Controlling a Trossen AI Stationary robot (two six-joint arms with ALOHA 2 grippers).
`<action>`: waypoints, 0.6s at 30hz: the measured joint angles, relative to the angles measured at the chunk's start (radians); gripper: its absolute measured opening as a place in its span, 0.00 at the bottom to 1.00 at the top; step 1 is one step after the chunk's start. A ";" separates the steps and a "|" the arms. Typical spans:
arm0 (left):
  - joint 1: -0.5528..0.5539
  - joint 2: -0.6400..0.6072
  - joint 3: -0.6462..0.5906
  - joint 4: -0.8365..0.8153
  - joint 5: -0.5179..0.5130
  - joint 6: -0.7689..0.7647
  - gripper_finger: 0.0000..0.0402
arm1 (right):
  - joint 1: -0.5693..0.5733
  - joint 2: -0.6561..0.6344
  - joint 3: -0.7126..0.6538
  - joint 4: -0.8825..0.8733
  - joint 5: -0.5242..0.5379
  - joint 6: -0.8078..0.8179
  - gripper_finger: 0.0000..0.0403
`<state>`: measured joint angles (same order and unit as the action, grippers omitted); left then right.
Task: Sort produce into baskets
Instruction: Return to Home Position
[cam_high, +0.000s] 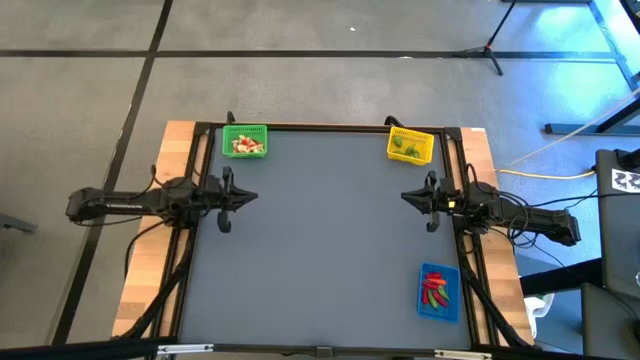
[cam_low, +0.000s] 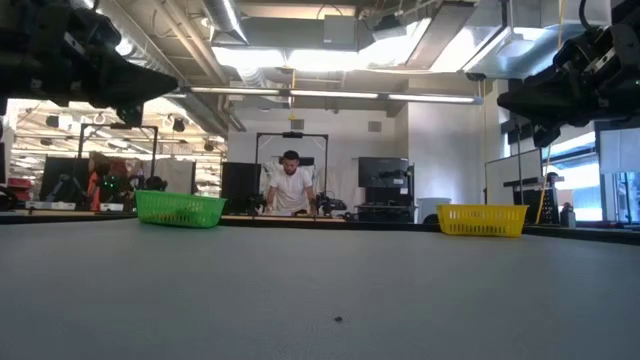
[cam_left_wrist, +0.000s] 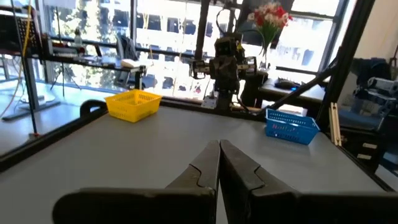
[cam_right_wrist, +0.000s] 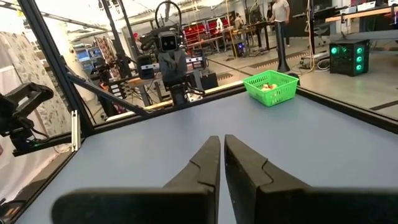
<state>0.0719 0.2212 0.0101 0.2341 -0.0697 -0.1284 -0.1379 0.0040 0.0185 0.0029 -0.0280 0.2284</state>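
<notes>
The grey table (cam_high: 320, 250) carries everything, and its open middle shows no loose piece in the high view. The two arms lie level over its side edges, facing each other across the surface: the left gripper (cam_high: 245, 194) sits above the middle of the left edge and the right gripper (cam_high: 408, 196) above the middle of the right edge, both well apart from every basket. Each wrist view shows that arm's own fingers pressed together with nothing between them. The blue basket (cam_high: 438, 314) stands at the near-right corner, the green basket (cam_high: 245, 129) at the far-left corner and the yellow basket (cam_high: 411, 133) at the far-right corner. The produce lies inside them: red chili pieces (cam_high: 434, 290) with a little green in the blue one, pale and reddish pieces (cam_high: 243, 146) in the green one, green pieces (cam_high: 406, 147) in the yellow one. The sorting looks finished, and the step in hand appears to be the return to rest; the next move calls only for settling both arms into their parked pose, clear of the baskets, with no further grasp needed
</notes>
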 joint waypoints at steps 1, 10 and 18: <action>0.000 -0.034 0.000 -0.026 -0.002 0.000 0.01 | 0.000 0.000 0.000 0.000 -0.001 -0.004 0.06; 0.000 -0.213 -0.002 -0.209 -0.026 -0.015 0.01 | 0.000 0.000 -0.001 0.000 -0.006 -0.004 0.06; 0.000 -0.211 -0.002 -0.210 -0.031 -0.020 0.01 | 0.000 0.000 -0.001 0.000 0.018 0.000 0.06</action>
<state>0.0723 0.0098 0.0086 0.0242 -0.1009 -0.1482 -0.1379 0.0044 0.0177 0.0025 -0.0105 0.2283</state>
